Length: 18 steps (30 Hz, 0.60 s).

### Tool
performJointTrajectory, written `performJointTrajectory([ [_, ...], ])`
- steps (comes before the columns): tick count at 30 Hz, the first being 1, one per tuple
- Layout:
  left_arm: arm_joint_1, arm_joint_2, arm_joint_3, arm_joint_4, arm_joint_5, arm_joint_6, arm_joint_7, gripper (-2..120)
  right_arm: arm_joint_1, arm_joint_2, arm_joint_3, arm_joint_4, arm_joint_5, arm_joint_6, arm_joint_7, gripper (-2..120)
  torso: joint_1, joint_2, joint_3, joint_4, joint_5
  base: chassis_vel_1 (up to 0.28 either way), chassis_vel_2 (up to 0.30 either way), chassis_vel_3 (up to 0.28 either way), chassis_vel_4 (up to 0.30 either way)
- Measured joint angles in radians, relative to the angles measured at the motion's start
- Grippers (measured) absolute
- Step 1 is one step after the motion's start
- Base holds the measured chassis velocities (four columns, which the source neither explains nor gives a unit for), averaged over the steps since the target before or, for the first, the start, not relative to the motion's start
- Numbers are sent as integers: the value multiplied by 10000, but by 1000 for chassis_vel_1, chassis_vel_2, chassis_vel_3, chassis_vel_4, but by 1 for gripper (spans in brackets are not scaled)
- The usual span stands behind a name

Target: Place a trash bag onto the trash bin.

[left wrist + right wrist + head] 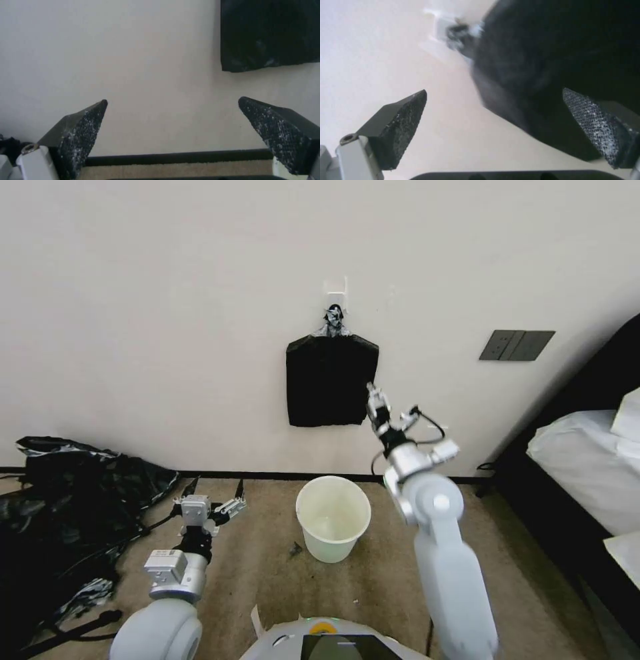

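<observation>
The trash bin (333, 517), a round cream-white bucket, stands empty on the carpet at the foot of the wall. No single trash bag is in view. Above the bin a flat black stack of bags (332, 380) hangs from a white wall hook (335, 290). My right gripper (375, 400) is raised to the stack's lower right edge. In the right wrist view it (494, 91) is open, one finger over the black plastic (560, 50) and the other over bare wall. My left gripper (217, 487) hangs low, left of the bin, open (173, 100) and facing the wall.
A large heap of black plastic sheeting (60, 500) lies on the floor at the left. A bed with white bedding (587, 467) stands at the right. A dark wall plate (517, 345) sits right of the stack. Bare carpet surrounds the bin.
</observation>
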Motion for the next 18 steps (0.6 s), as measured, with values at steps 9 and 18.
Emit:
performJointTrajectory([
  [9,164,-26,-38,5,110,-128,-37,100,2060,434,-448,-1432,1515,737,488,100,0,0,0,-1,-1,0,0,0,0],
  [18,332,-189,16,9,362,-331,-33,100,4219,783,-733,-3467,1241,1117,444,100,0,0,0,-1,-1,0,0,0,0],
])
